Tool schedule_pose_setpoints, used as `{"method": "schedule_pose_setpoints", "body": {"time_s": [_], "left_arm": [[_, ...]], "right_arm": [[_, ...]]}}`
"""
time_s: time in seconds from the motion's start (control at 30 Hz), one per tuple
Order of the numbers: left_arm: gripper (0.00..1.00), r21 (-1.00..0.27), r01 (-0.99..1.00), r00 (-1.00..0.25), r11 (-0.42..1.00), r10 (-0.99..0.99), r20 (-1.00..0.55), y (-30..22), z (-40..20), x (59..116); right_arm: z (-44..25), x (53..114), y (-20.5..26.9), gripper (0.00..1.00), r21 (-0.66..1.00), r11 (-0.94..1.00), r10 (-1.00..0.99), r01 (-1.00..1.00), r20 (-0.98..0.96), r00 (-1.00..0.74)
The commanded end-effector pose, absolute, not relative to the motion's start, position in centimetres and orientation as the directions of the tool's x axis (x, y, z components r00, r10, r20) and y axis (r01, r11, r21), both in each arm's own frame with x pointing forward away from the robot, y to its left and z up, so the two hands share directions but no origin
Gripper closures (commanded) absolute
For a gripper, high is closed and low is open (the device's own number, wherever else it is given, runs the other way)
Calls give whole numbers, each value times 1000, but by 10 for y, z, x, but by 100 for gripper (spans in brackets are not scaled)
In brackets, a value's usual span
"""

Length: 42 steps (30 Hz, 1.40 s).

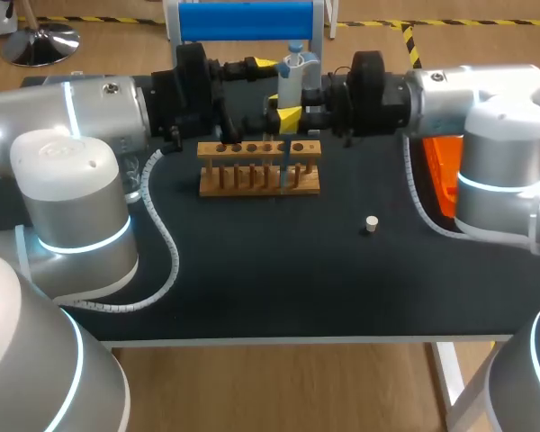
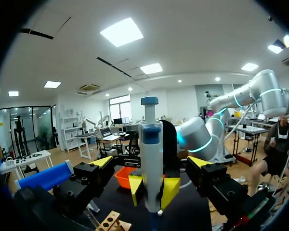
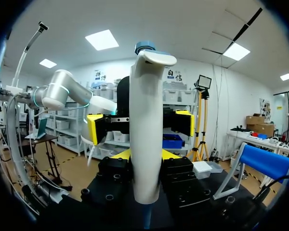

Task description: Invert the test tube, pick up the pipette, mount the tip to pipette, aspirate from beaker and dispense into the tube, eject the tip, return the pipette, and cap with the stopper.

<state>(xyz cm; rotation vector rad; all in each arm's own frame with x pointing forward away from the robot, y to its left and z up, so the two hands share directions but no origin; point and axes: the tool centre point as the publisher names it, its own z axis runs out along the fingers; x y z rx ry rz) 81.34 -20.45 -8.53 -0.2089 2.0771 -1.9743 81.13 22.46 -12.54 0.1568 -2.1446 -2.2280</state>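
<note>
The white pipette (image 1: 292,76) with a blue plunger stands upright over the far side of the table. My right gripper (image 1: 297,106) is shut on its lower body. In the right wrist view the pipette (image 3: 145,120) fills the space between the right gripper's (image 3: 145,155) yellow tips. My left gripper (image 1: 274,85) faces it from the other side, open. In the left wrist view the pipette (image 2: 151,154) stands between the left gripper's (image 2: 151,162) wide-spread tips without touching them. Just nearer stands a wooden rack (image 1: 259,171). A small pale stopper (image 1: 371,224) lies to the right.
An orange bin (image 1: 441,171) sits at the table's right edge under my right arm. A blue-topped white stand (image 1: 243,20) is behind the grippers at the far edge. Cables (image 1: 162,234) from both arms trail over the black tabletop (image 1: 270,279).
</note>
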Motion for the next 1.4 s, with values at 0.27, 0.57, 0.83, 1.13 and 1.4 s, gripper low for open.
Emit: {"method": "schedule_pose_setpoints", "body": {"time_s": [0.27,0.57,0.83,1.13,1.4], "left_arm": [[0,-995,81,-954,59,-285,-94,-204,-86,813],[0,-995,81,-954,59,-285,-94,-204,-86,813],[0,-995,81,-954,59,-285,-94,-204,-86,813],[0,-995,81,-954,59,-285,-94,-204,-86,813],[0,-995,81,-954,59,-285,-94,-204,-86,813]], "right_arm": [[-127,823,189,100,999,-28,-215,-27,-32,-976],[-127,833,160,100,999,-20,-278,-35,-39,-960],[-125,840,131,100,999,-44,-304,-21,-34,-952],[-125,840,131,100,999,-44,-304,-21,-34,-952],[-125,840,131,100,999,-44,-304,-21,-34,-952]]}}
